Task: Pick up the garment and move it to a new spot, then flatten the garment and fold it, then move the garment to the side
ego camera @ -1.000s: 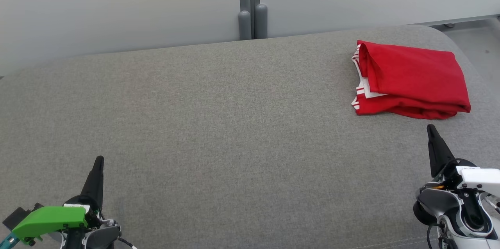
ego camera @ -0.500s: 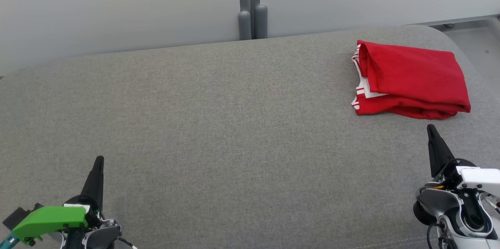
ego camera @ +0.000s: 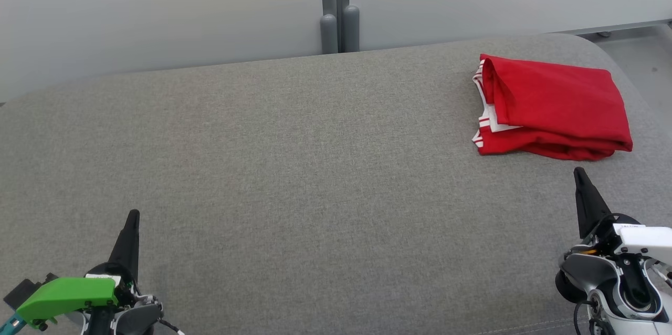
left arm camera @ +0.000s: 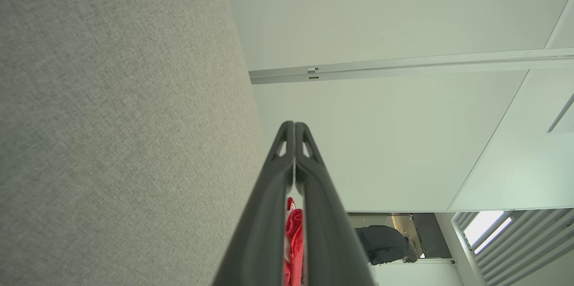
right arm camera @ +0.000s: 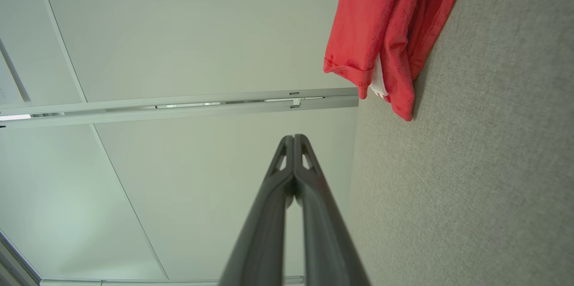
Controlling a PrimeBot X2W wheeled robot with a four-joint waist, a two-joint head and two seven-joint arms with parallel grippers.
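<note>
Grey cushion (ego camera: 294, 177): 1 | folded red garment (ego camera: 556, 109): 1 | left fingers (ego camera: 128, 240), right fingers (ego camera: 587, 203): 2 pairs, closed, empty

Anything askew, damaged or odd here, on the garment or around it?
Nothing serious. The red garment lies folded at the far right of the grey cushion; its fold is loose, white striped trim poking out at the left end. Left gripper and right gripper are shut, clear of it.
</note>
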